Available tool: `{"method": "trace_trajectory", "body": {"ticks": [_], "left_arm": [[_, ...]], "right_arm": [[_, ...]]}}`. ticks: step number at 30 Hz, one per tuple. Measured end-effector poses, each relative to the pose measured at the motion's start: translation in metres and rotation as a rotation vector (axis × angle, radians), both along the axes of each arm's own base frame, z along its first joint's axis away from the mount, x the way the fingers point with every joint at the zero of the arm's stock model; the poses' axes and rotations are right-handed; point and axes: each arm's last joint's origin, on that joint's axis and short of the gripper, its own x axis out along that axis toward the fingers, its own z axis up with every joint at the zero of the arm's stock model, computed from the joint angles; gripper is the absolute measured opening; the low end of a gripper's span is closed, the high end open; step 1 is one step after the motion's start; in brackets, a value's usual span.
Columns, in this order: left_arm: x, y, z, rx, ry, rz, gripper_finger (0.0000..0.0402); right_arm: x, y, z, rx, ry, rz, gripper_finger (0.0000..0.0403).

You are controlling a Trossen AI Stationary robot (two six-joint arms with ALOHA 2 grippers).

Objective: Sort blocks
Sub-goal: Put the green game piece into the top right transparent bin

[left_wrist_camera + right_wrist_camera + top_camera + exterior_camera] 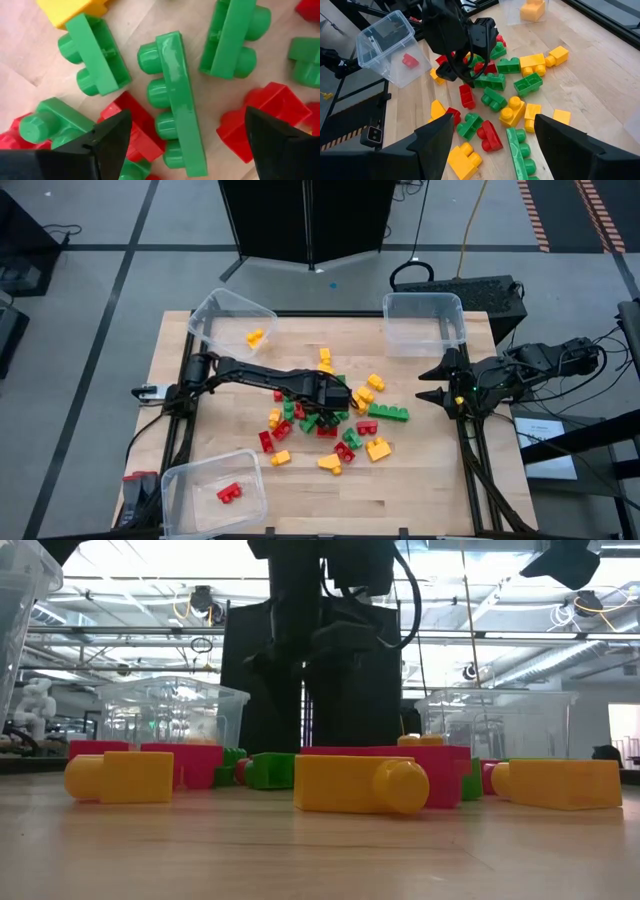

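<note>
Red, yellow and green blocks point(330, 420) lie scattered in a pile at the middle of the wooden table. My left gripper point(335, 398) points down over the pile and is open. In the left wrist view its fingers point(187, 115) stand on either side of a long green four-stud block point(175, 100), which lies on its side on the wood among other green and red blocks. My right gripper point(432, 383) waits open at the table's right edge, above the wood, with nothing between its fingers point(494, 120).
Three clear bins stand at the table's corners. The far left one point(215, 305) holds a yellow block point(256, 337), the near left one point(185, 480) a red block point(230, 493), and the third point(424, 300) is at the far right. Bare wood shows at the near right.
</note>
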Motion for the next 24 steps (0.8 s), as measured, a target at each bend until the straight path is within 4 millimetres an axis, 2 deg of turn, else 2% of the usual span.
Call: {"method": "trace_trajectory", "body": {"ticks": [7,17,24], "left_arm": [[0.003,0.000,-0.001,-0.002,-0.038,0.007,0.0288],[-0.010,0.001,-0.029,-0.023,0.039,0.032,0.0269],[-0.008,0.000,-0.043,-0.053,-0.021,0.031,0.0268]], "right_arm": [[0.000,0.000,0.000,0.000,0.000,0.000,0.0272],[0.000,0.000,0.000,0.000,0.003,0.001,0.0272],[-0.001,0.000,-0.002,-0.001,0.019,0.000,0.0272]]}}
